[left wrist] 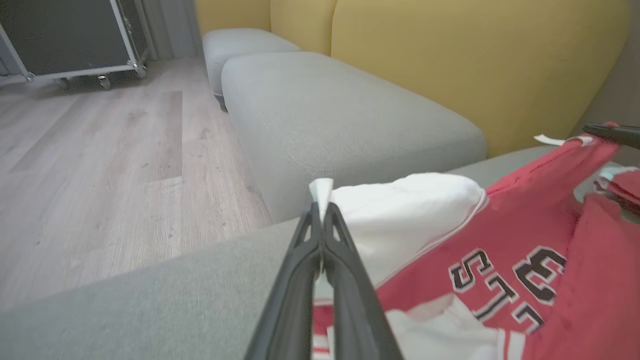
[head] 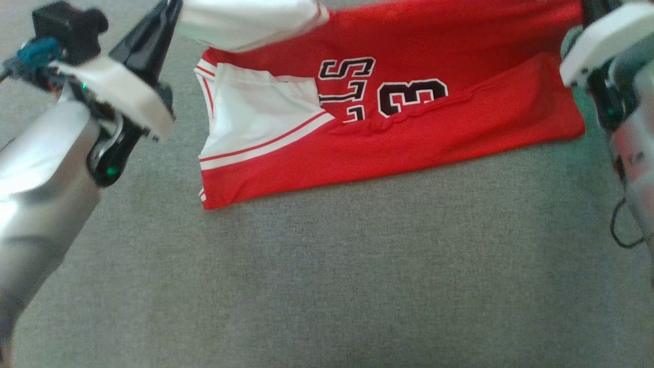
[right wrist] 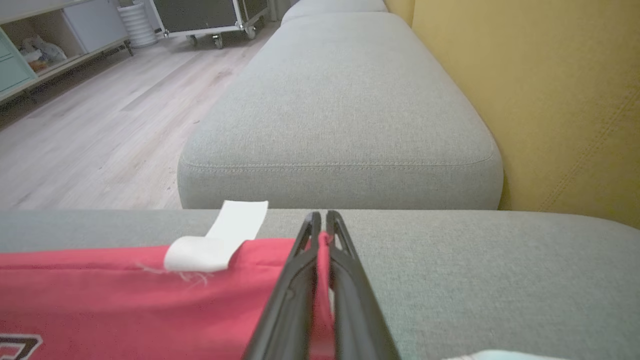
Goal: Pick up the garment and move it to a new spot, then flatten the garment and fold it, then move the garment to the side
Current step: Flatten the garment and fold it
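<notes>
The garment (head: 409, 128) is a red jersey with white side panels and black-and-white lettering, lying partly folded on the grey cushion (head: 327, 266). Its far edge is lifted off the cushion between my two grippers. At the upper left of the head view my left gripper (head: 171, 7) is shut on the white corner of the garment (left wrist: 400, 210); the left wrist view shows white cloth pinched at the fingertips (left wrist: 321, 207). My right gripper (right wrist: 320, 225) is shut on the garment's red edge (right wrist: 150, 295), beside a white label (right wrist: 220, 235). Its wrist (head: 603, 46) sits at the upper right.
More grey cushions (right wrist: 345, 100) lie beyond, against a yellow backrest (right wrist: 550, 90). Wooden floor (left wrist: 100, 175) runs to the side, with a wheeled black case (left wrist: 65, 40) and a low shelf unit (right wrist: 45, 45). Bare cushion lies in front of the garment.
</notes>
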Robot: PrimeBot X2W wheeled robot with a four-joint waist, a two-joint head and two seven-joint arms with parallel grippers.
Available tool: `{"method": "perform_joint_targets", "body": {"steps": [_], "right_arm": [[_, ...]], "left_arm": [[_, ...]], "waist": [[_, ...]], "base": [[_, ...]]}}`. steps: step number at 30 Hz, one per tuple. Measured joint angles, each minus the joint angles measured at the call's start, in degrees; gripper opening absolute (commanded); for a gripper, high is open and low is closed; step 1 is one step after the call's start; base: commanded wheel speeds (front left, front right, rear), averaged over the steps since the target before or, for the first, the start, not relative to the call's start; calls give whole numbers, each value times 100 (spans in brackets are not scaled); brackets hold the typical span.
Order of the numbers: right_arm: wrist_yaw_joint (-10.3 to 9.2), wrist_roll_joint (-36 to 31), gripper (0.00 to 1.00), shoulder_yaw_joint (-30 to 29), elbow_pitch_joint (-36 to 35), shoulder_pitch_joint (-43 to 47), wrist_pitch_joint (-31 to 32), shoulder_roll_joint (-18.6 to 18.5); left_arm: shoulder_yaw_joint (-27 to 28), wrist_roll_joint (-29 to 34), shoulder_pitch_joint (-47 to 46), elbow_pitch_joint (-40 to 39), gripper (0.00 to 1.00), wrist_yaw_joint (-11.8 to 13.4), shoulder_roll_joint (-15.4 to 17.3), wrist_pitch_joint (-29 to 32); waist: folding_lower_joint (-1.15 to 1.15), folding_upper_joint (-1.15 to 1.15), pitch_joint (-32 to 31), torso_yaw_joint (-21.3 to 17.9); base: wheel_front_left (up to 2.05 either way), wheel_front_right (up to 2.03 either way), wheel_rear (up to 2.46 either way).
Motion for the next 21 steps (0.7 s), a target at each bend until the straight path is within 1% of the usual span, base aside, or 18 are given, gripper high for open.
{"method": "perform_joint_targets", "body": {"steps": [6,10,12,13,17,21], "right_arm": [[0,517,0,568,-282,527,524,-210],[0,706,0,1000,-405,857,945,-470],[0,858,0,1203,-494,1006,1188,-568],[0,858,0,1203,-494,1006,1188,-568],[0,971,0,1727,-721,1152,1691,-773],[0,1298,0,2072,-1036,1198,2124,-965]], "left_arm": [[-519,-525,394,-766,0,0,661,520],[-999,-862,665,-1452,0,0,1132,976],[-1167,-1014,726,-1711,0,0,1313,1138],[-1167,-1014,726,-1711,0,0,1313,1138],[-1374,-1235,768,-2097,0,0,1599,1445],[-1528,-1298,821,-2329,0,0,1720,1729]], "waist": [[0,0,-278,45],[-1,0,-416,33],[0,0,-455,26],[0,0,-455,26],[0,0,-477,-24],[0,0,-510,-58]], "base": [[0,0,0],[0,0,0],[0,0,0],[0,0,0],[0,0,0],[0,0,0]]}}
